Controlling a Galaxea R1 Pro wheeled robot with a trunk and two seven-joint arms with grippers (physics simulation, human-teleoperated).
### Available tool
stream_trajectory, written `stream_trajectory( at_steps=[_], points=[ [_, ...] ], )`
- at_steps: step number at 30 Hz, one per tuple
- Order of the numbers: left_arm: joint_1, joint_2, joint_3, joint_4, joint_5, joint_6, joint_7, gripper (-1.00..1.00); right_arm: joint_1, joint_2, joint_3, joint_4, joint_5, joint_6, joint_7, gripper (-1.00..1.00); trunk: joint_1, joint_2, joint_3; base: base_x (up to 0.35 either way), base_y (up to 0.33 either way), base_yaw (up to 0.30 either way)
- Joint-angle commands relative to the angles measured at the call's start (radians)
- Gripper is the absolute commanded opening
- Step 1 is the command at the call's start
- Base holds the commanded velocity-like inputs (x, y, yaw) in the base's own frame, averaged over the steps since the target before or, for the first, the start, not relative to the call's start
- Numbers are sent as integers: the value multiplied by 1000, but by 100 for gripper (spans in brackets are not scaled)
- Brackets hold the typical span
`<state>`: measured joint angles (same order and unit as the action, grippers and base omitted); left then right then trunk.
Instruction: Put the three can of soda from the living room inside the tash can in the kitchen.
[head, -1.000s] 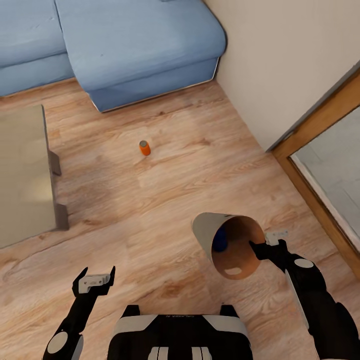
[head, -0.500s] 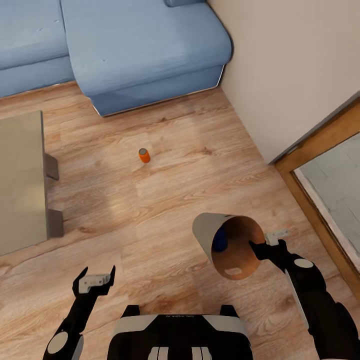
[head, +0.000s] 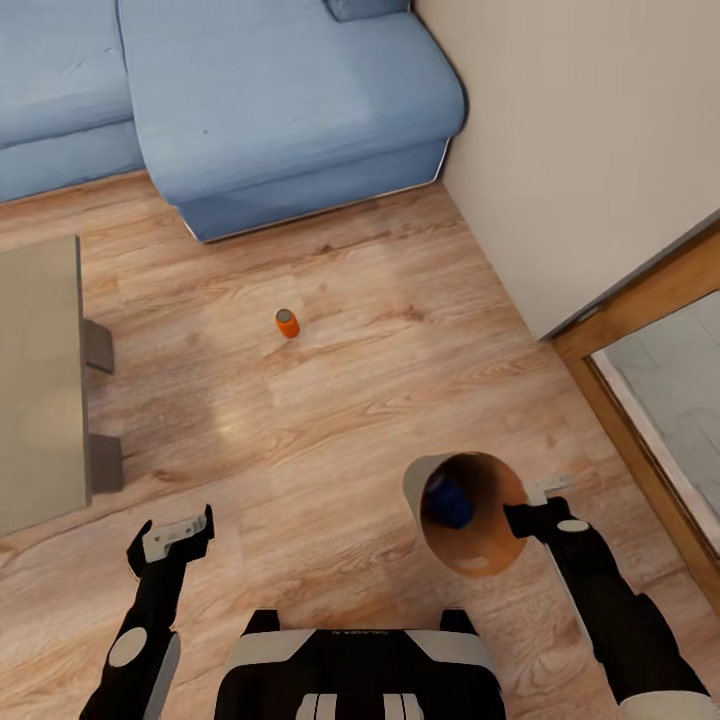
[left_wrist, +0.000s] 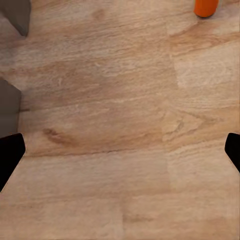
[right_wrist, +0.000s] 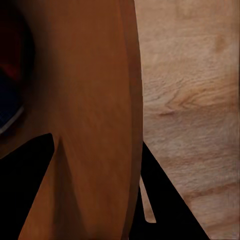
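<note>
An orange can of soda (head: 287, 323) stands upright on the wood-plank floor of the living room, in front of the sofa; it shows too in the left wrist view as an orange can (left_wrist: 205, 7). My right gripper (head: 528, 505) is shut on the rim of the tash can (head: 470, 520), held tilted above the floor with its copper-brown inside facing me. A dark blue can (head: 450, 503) lies inside it. In the right wrist view the bin wall (right_wrist: 90, 125) sits between the fingers. My left gripper (head: 172, 535) hangs open over bare floor, well short of the orange can.
A light blue corner sofa (head: 260, 100) fills the back. A grey low table (head: 35, 385) stands at the left. A beige wall (head: 590, 140) and a wood-framed doorway (head: 640, 400) to a pale floor are at the right.
The view has shifted: the floor and the orange can slid down the picture, toward me. My right arm dropped lower; the bin tipped further down, showing more of the blue can.
</note>
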<state>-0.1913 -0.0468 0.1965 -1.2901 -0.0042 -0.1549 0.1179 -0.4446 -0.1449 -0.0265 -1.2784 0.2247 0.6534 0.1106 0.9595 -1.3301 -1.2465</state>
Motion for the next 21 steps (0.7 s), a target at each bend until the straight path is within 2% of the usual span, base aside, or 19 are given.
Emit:
stream_trajectory(
  at_steps=[1, 9, 13, 15, 16, 21],
  points=[
    [-6, -1, -1, -4, 5, 9, 8, 100, -3, 0, 2, 1, -6, 13, -3, -100, 0, 0, 0, 305, 0, 0],
    [-15, -1, -5, -24, 28, 64, 16, 100, -10, -3, 12, -19, -1, 65, -8, -100, 0, 0, 0, 315, 0, 0],
    [-16, -1, -43, -26, 30, 74, 11, 100, -35, -10, 12, -30, 24, 103, -8, -100, 0, 0, 0, 321, 0, 0],
    [-16, -1, -63, -25, 30, 76, 10, 100, -65, -10, 12, -30, 34, 118, -7, -100, 0, 0, 0, 322, 0, 0],
    [-16, -1, -70, -25, 30, 78, 10, 100, -93, -10, 12, -31, 40, 158, -7, -100, 0, 0, 0, 322, 0, 0],
    [-16, -1, -75, -25, 30, 82, 10, 100, -160, -7, 14, -34, 43, 260, -6, -100, 0, 0, 0, 322, 0, 0]
  ],
)
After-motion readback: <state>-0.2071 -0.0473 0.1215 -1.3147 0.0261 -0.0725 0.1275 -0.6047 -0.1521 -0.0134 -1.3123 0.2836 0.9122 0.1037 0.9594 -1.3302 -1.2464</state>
